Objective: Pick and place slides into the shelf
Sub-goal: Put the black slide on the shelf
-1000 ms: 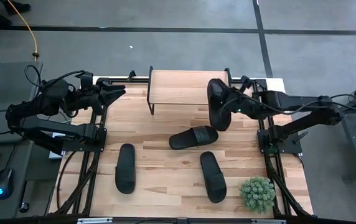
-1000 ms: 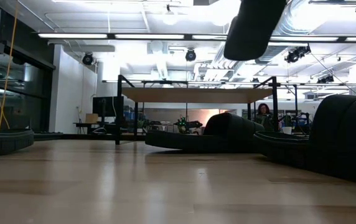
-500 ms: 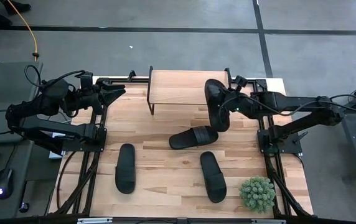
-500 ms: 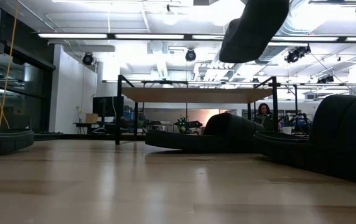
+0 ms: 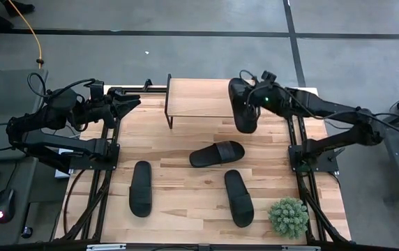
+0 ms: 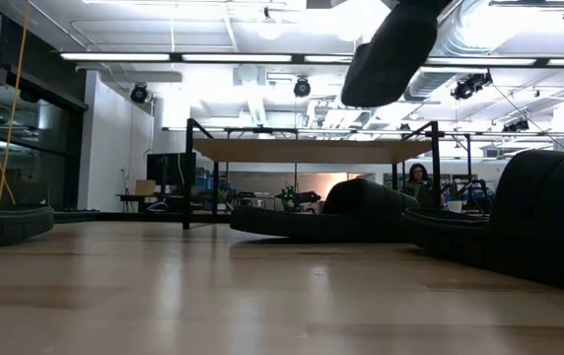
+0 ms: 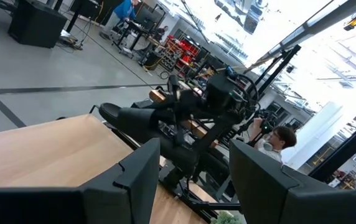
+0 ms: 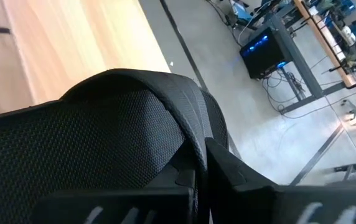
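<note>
Slide (image 5: 243, 106) hangs in your right gripper (image 5: 257, 100), jaws clamped on it, held high over the shelf (image 5: 203, 97) right end so it clears the top. Three slides lie on the table. Left gripper (image 5: 131, 104) waits at the left edge, jaws partly apart, empty.

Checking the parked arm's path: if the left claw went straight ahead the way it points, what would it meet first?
Probably the shelf: the left claw points across toward its left end. Height is unclear, so it might pass over the top.
</note>
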### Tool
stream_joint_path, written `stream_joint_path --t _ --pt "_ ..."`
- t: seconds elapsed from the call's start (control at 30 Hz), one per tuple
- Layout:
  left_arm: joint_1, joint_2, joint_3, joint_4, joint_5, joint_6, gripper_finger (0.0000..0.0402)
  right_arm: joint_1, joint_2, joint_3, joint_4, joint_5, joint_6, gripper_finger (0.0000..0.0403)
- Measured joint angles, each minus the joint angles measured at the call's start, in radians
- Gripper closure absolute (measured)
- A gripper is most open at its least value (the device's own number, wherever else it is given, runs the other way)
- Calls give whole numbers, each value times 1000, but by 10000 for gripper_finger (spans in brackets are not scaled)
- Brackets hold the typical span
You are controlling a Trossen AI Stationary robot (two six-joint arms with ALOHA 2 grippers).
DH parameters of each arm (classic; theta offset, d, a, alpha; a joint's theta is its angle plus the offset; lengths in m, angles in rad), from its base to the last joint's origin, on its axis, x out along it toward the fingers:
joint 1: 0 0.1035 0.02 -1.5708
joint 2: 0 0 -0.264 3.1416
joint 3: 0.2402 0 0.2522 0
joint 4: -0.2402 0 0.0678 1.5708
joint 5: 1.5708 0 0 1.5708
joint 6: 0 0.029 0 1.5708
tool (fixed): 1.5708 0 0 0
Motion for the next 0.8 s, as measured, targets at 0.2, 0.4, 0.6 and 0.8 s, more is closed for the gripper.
stream_joint_path --t 0.2,0.4,0.6,0.8 --pt "0 0 0 0 0 0 224 -100 0 0 3 -71 -50 403" --pt "0 0 0 0 0 0 224 -174 0 -8 55 -150 -79 403" --pt "0 0 0 0 0 -6 224 -192 2 -154 222 -173 -93 403" --pt "0 0 0 1 0 -29 224 -195 2 -233 297 -175 -118 403"
